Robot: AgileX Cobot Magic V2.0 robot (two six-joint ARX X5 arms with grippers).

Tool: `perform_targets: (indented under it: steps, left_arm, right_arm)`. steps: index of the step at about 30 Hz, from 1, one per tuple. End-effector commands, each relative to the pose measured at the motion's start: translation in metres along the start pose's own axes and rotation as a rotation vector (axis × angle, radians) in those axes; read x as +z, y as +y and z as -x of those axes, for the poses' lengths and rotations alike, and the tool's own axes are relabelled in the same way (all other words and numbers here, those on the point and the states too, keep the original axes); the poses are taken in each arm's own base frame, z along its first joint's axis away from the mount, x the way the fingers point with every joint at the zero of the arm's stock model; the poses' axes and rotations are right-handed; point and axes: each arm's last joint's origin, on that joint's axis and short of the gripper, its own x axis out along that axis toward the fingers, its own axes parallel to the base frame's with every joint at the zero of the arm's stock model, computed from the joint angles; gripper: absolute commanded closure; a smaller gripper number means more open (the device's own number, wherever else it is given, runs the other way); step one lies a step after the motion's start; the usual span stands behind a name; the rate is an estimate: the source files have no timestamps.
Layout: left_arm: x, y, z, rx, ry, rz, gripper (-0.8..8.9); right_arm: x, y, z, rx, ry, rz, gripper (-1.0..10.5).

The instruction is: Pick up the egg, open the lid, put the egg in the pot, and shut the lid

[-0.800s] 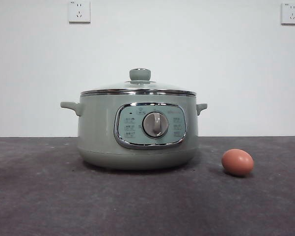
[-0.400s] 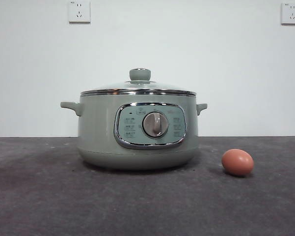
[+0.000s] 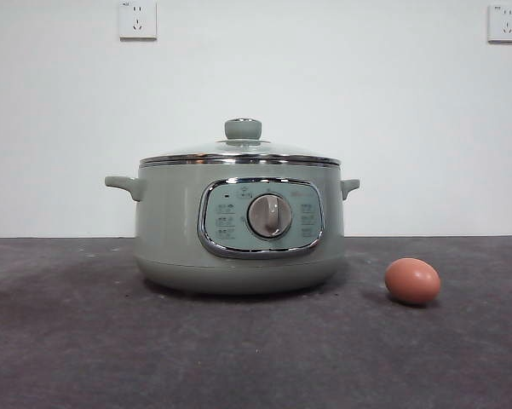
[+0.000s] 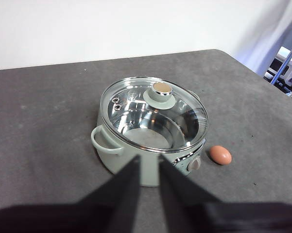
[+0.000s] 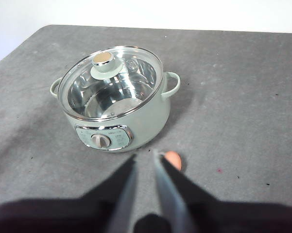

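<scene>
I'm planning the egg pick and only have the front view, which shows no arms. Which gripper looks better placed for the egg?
Observer: Probably the right gripper. In its wrist view the egg lies just past one jaw tip, which partly hides it.
Operator: And the other arm?
Observer: The left gripper points at the pot, jaws slightly open and empty.
Operator: Is anything inside the pot?
Observer: Through the glass lid, the steel interior looks empty.

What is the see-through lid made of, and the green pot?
The lid looks like clear glass with a shiny metal rim: the steel inside shows through. The pot seems matte green-coated outside, plastic or painted metal, hard to tell.
</scene>
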Motion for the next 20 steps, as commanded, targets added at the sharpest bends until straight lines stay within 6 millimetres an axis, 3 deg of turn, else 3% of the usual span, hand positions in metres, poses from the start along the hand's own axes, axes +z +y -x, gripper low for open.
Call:
perform_targets:
  steps: [1,3,14,20]
  left_arm:
    - [0.001,-0.001,0.001,-0.008,-0.008,-0.017,2.03]
    - [0.001,-0.001,0.000,-0.009,-0.006,-0.016,1.25]
    - [0.002,0.002,-0.005,-0.009,0.012,0.003,1.25]
    - [0.009,0.007,-0.017,-0.023,0.027,0.002,1.25]
  right_arm:
    - [0.001,0.000,-0.001,0.005,-0.001,0.011,4.5]
    - [0.002,-0.001,-0.002,0.005,0.003,0.004,3.1]
    - [0.003,-0.004,-0.009,0.025,0.034,-0.013,3.1]
    - [0.004,-0.005,-0.013,0.026,0.047,-0.019,3.1]
